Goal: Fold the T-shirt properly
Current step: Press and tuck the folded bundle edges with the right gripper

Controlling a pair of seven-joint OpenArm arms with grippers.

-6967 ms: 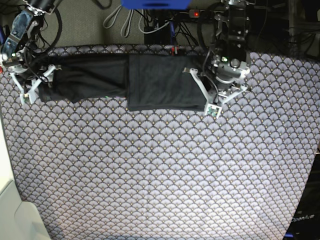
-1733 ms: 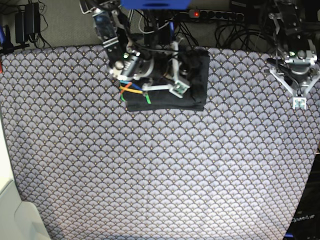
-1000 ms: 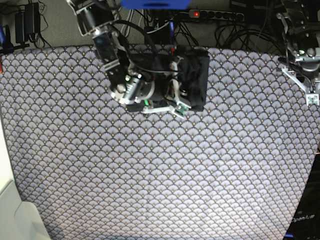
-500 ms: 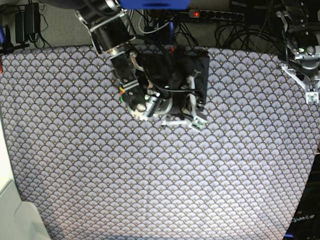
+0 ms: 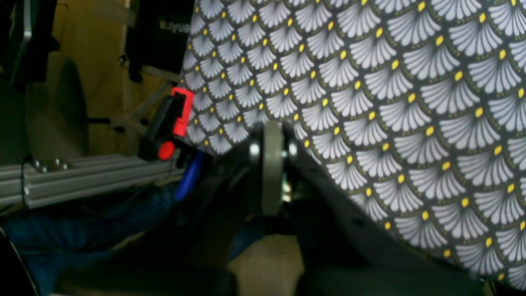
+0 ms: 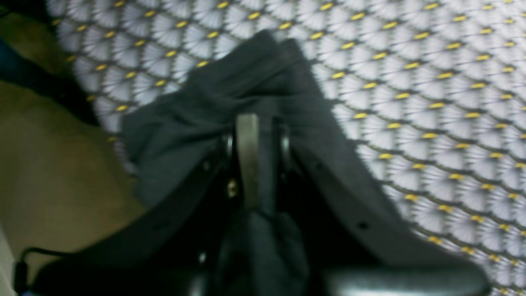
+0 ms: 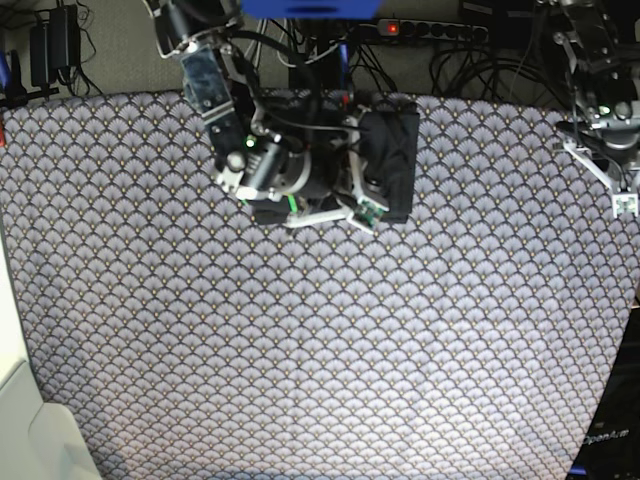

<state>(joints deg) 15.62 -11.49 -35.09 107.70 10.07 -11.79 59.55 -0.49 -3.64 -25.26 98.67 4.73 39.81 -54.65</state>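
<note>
While the scallop-print cloth point(image 7: 300, 350) is being seen spread across the whole table in the base view, the T-shirt point(image 7: 390, 160) is being shown as a compact dark bundle at the far edge of that cloth, a little left of the middle. Over the bundle's left part, the right gripper point(image 7: 355, 205) is being held well up, its arm reaching in from the upper left. In the right wrist view, the right gripper point(image 6: 257, 135) is being seen with its jaws drawn nearly together, and a bunched ridge of the T-shirt point(image 6: 197, 123) is being pinched between them, with dark fabric spilling to either side over the patterned cloth point(image 6: 411, 82); the picture is blurred there. Further to the right in the base view, the left gripper point(image 7: 625, 195) is being held well apart from the shirt, near the right edge of the table. In the left wrist view, the left gripper point(image 5: 271, 139) is being shown fully closed with nothing between its jaws, above the cloth's edge point(image 5: 390, 102), near a red and black clamp point(image 5: 170, 123).
</note>
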